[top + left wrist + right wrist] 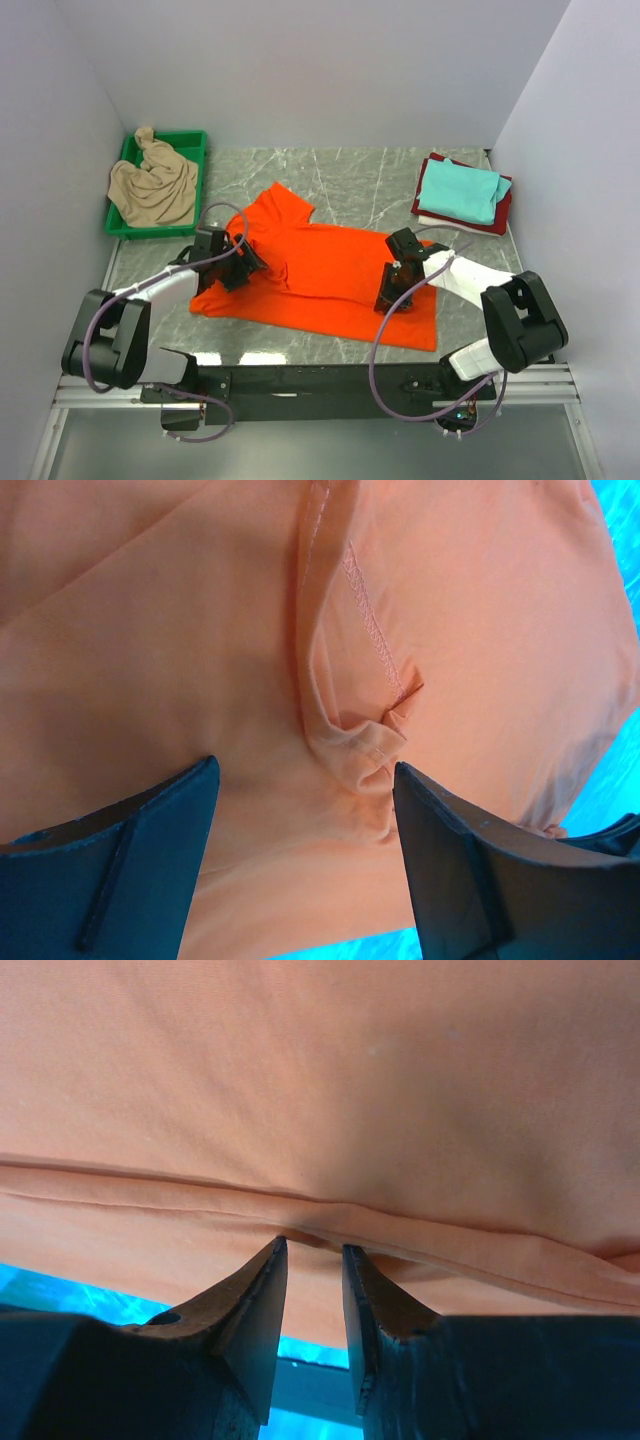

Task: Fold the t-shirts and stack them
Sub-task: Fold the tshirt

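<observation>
The bright orange t-shirt lies spread on the table's middle, partly folded. My left gripper is open low over its left sleeve. In the left wrist view the gripper straddles a bunched sleeve seam of the orange cloth. My right gripper is down on the shirt's right part. In the right wrist view it has its jaws a narrow gap apart, tips touching a folded ridge of orange cloth, with nothing between the pads. A teal shirt tops a dark red and a white one.
A green tray at the back left holds a crumpled beige shirt. The stack of folded shirts sits at the back right near the wall. Grey walls close in the table on three sides. Cables loop from both arms.
</observation>
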Robot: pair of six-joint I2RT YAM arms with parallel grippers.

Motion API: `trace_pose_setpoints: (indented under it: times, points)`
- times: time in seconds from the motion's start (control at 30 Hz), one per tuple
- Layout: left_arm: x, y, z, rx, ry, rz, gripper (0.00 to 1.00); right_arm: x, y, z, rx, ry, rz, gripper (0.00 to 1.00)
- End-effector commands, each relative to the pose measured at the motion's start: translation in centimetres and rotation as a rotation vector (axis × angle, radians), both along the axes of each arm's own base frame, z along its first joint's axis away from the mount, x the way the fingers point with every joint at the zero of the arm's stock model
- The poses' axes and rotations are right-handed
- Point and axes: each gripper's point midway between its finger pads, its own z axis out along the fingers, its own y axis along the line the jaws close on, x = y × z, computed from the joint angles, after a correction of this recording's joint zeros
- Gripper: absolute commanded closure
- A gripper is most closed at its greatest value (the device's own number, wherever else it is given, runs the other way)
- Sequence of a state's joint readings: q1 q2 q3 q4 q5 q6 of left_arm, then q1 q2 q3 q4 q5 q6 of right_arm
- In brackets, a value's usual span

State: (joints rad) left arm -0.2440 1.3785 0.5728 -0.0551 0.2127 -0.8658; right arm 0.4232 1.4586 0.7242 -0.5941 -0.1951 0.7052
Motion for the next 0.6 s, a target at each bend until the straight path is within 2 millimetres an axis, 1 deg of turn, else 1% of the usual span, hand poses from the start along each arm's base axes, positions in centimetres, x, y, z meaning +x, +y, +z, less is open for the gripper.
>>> trace_pose_setpoints:
  times: [0.0,0.07,0.13,0.17,0.23,0.27,0.33,0.37,0.43,0.47,0.53,0.57]
  points:
    - [-4.0,1.3,-2.3,0.049,0.141,0.035,0.22,-4.9,-3.0,-1.5,-0.129,0.161,-0.008,0.63]
    - [-5.2,1.4,-2.7,0.047,0.162,0.041,0.22,-5.0,-3.2,-1.2,-0.138,0.162,-0.007,0.63]
    - [-5.9,1.5,-2.8,0.045,0.173,0.046,0.22,-4.9,-3.4,-1.0,-0.151,0.158,-0.010,0.63]
    - [-6.1,1.5,-2.6,0.043,0.166,0.047,0.22,-5.1,-3.5,-1.0,-0.155,0.165,-0.013,0.63]
    - [-7.0,1.7,-3.0,0.049,0.185,0.046,0.22,-5.5,-3.7,-0.9,-0.161,0.176,-0.011,0.63]
    - [-7.1,1.6,-2.6,0.043,0.173,0.050,0.22,-5.5,-3.8,-0.7,-0.163,0.168,-0.011,0.63]
    - [-7.5,1.9,-2.5,0.050,0.174,0.059,0.22,-5.5,-4.0,-0.1,-0.172,0.162,-0.009,0.63]
    - [-7.2,1.8,-1.9,0.043,0.150,0.059,0.22,-4.8,-3.8,0.7,-0.166,0.132,-0.003,0.63]
    - [-6.8,1.7,-0.9,0.038,0.120,0.059,0.22,-4.1,-3.8,1.9,-0.174,0.106,0.006,0.63]
    - [-6.5,1.7,-0.1,0.034,0.092,0.059,0.22,-2.7,-3.0,3.3,-0.162,0.058,0.028,0.63]
    - [-5.5,1.7,1.6,0.035,0.038,0.057,0.21,-1.4,-2.1,5.0,-0.145,0.012,0.049,0.63]
    - [-5.2,1.8,2.3,0.042,0.014,0.060,0.21,0.2,-0.8,6.8,-0.116,-0.049,0.075,0.63]
